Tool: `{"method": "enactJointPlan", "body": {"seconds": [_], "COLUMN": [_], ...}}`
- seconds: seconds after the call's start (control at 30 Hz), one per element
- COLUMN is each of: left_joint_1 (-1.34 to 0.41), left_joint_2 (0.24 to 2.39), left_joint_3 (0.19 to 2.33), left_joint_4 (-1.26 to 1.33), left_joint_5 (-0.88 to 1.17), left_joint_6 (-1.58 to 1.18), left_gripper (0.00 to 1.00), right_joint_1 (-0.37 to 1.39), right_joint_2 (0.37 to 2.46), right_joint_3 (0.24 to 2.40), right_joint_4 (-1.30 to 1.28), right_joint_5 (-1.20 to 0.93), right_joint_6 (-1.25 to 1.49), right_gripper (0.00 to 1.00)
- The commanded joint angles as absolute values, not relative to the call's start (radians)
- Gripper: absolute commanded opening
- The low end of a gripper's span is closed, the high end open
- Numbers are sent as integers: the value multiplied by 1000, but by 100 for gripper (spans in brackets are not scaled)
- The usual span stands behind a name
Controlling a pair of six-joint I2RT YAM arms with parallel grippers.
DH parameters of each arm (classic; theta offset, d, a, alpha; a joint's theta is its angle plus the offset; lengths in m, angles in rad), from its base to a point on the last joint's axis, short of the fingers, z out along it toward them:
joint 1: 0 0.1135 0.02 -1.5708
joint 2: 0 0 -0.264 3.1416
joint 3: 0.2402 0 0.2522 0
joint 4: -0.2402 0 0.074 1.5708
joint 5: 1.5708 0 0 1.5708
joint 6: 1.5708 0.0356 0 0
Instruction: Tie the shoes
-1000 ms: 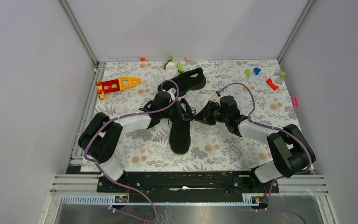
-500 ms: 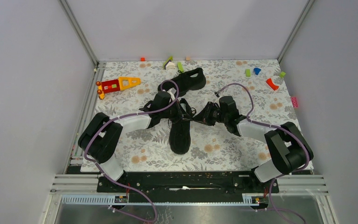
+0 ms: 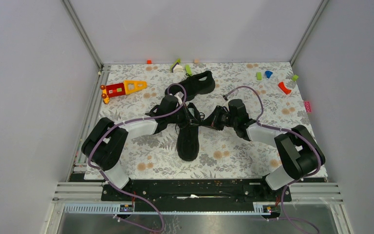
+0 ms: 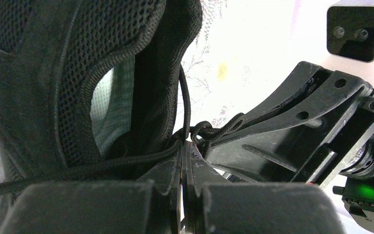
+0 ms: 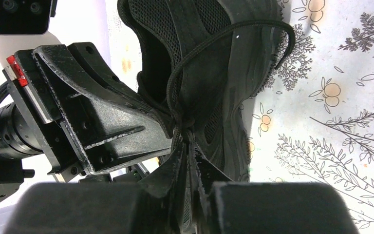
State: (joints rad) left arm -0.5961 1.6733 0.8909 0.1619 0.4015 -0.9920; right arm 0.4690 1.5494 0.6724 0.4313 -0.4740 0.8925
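Laces [image 4: 185,97] are looking thin, limp and slippery, so I am pinching one strand flat in my left gripper [image 4: 182,158], while my right gripper [image 5: 188,146] is nipping narrowly on the crossing; the near shoe [image 3: 188,139], light soft mesh, is lying mid-table [image 3: 233,151], probably sliding under any hard tug.

L arm [image 3: 108,146] & R arm [image 3: 297,157]: chunky blk joint blocks w/ pale grey links btwn, purple cable [image 3: 246,87] running along each toward the gripper. L gripper [image 4: 182,151] & R gripper [image 5: 187,144]: scuffed blk plastic fingers tapering to thin tips, boxy blk bases behind. Behind R gripper's fingers: blk frame w/ round screw holes [image 4: 338,84], green light [image 4: 367,190], blk cam in white housing [image 4: 354,27]. Red tab [image 5: 14,68] on frame behind L gripper's fingers.
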Motion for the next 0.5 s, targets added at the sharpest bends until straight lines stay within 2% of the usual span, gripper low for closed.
{"method": "enactJointPlan", "body": {"seconds": [0.0,0.07,0.27,0.47], "left_joint_1": [-589,-589,-587,-583], "left_joint_2": [1681,1674,1619,1587], "left_joint_3": [907,907,924,951], "left_joint_4": [165,150,64,-29], "left_joint_5": [409,401,352,331], "left_joint_6": [-988,-983,-924,-879], "left_gripper": [0,0,0,9], "right_joint_1": [468,468,468,468], "right_joint_2": [1563,1559,1536,1533], "right_joint_3": [716,715,710,711], "right_joint_4": [472,471,453,444], "right_joint_5": [-508,-504,-479,-469], "right_joint_6": [889,886,872,866], "right_gripper": [5,0,0,0]}}
